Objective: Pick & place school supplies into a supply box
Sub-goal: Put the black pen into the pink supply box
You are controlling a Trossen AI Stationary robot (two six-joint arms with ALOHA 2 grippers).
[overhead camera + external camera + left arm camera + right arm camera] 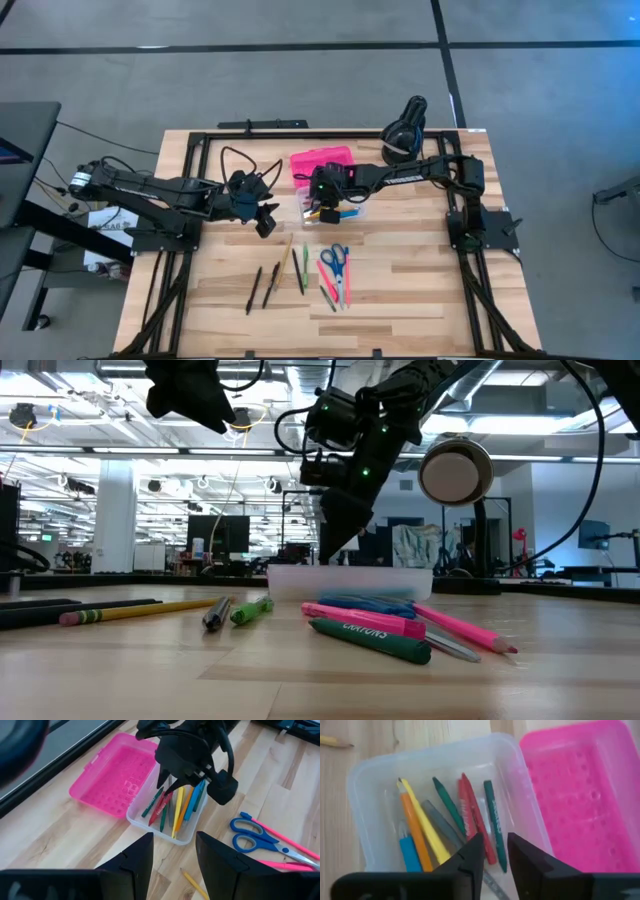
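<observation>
High view: the right pincer is seen hanging just above the clear base of the box, near the worktop's centre. In the right wrist view its fingers are parted by a narrow gap and nothing is gripped between them. Below the fingers, inside the base, a yellow pen, an orange pen, a blue pen, a grey pen, two green pens and two red pens are laid side by side. The pink lid is folded open flat on the worktop, joined to the base at its 12 o'clock side.

At 9 o'clock from the box the left pincer is held above the worktop, its fingers spread apart and empty.

At 6 o'clock from the box the remaining supplies lie on the wood: blue-handled scissors, a pink pen just beside them, a green pen, a yellow pencil and two dark pens farther toward 7 o'clock. A black lamp stands at 1 o'clock from the box, near the worktop's far edge.
</observation>
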